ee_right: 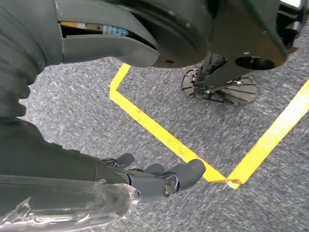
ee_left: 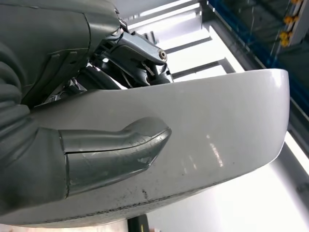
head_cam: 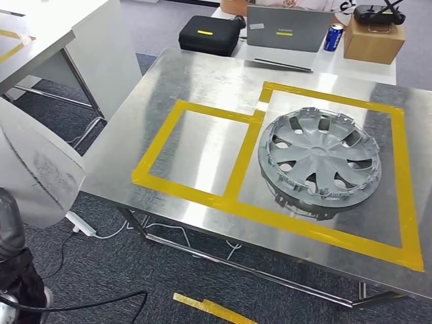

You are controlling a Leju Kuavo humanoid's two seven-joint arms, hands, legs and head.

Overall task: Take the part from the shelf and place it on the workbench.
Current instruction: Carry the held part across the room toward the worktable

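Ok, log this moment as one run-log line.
left hand: holds white part | right hand: hangs over carpet, holds nothing | workbench: hubcap in right taped square, left square bare

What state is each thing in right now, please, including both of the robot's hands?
White part: held off the table, gripped by the left hand.
Left hand: thumb pressed on the white part.
Right hand: hanging over the carpet, holding nothing, fingers loosely apart.
Hubcap: lying flat inside the right taped square.
Left taped square: nothing in it.
Laptop: lid up.
Blue can: upright.
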